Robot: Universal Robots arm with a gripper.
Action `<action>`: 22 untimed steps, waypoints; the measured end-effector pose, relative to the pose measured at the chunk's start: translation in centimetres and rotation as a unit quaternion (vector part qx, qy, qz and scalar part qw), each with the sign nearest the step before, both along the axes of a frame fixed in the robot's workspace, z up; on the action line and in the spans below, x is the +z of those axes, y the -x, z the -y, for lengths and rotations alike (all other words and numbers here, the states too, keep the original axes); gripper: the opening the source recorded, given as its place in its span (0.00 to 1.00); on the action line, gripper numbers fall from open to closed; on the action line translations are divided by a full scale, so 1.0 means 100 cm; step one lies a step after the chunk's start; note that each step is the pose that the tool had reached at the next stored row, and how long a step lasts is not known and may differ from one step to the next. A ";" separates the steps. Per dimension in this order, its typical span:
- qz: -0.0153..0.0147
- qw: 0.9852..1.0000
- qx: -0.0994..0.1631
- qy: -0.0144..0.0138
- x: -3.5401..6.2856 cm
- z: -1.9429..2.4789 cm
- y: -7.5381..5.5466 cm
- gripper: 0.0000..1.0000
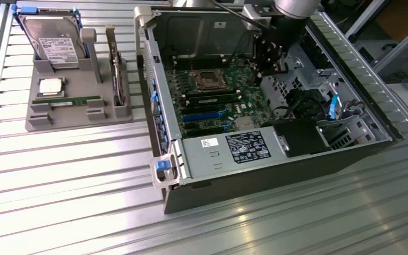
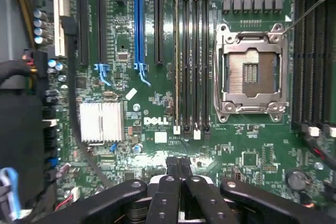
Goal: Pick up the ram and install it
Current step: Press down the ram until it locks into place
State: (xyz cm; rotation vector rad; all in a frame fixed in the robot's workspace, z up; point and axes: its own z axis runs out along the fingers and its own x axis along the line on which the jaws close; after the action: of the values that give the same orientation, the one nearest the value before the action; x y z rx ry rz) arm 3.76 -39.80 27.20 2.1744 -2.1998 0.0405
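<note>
The ram (image 1: 67,100), a narrow green stick with a white label, lies in the rear stick groove of the grey holder (image 1: 76,118) on the exterior view's left. My gripper (image 1: 270,64) is far from it, inside the open computer case (image 1: 261,175) and above the motherboard (image 1: 218,101). In the wrist view the gripper (image 2: 179,165) is shut, its two black fingers pressed together with nothing between them. It hovers just off one end of the row of long memory slots (image 2: 190,56), beside the empty processor socket (image 2: 252,72).
The holder also carries a hard drive (image 1: 55,40), a square silver processor (image 1: 51,85) and an upright card with a metal bracket (image 1: 117,74). Inside the case are a power supply (image 1: 239,149), black cables (image 1: 299,103) and a silver heatsink (image 2: 101,121).
</note>
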 end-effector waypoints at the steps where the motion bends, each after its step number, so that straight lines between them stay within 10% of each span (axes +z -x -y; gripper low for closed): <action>1: 0.000 1.000 0.000 0.000 0.0071 0.0000 0.000 0.11; 10: 0.000 1.000 0.000 0.000 0.0824 0.0000 0.000 0.11; 17: 0.000 1.000 -0.031 0.000 0.0850 0.0000 0.000 0.11; 22: 0.000 0.996 -0.090 0.000 0.0849 0.0000 0.000 0.11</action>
State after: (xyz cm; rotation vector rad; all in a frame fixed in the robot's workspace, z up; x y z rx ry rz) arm 3.76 -39.80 35.69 1.9671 -2.3840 0.0340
